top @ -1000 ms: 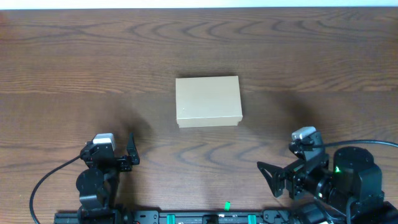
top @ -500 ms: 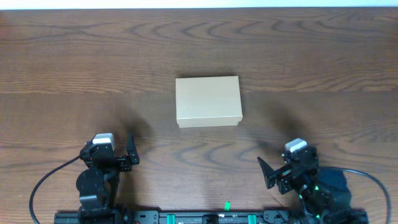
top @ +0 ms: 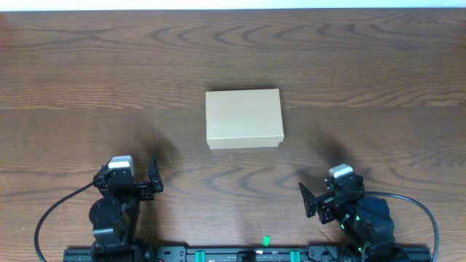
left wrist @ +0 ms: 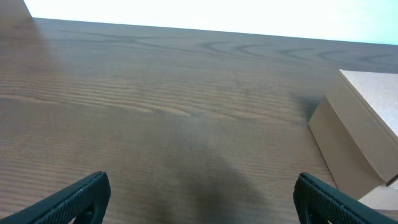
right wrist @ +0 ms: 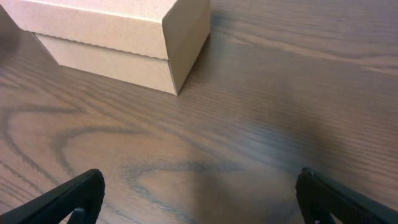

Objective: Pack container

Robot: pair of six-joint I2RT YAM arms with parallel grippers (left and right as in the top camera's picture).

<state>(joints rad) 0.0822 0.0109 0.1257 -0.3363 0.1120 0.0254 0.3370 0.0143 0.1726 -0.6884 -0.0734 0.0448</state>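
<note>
The container is a plain tan cardboard box with its lid shut, lying in the middle of the wooden table. It also shows at the right edge of the left wrist view and at the top left of the right wrist view. My left gripper is open and empty near the front left, well short of the box; its fingers frame bare table in its wrist view. My right gripper is open and empty at the front right, its fingers wide apart over bare wood.
The dark wood table reaches to a pale far edge at the top. A black rail with green marks runs along the front edge between the two arm bases. Cables loop beside each base.
My right arm has drawn back and folded down toward its base at the front right, its gripper shifting slightly left. The left arm and the box have not moved.
</note>
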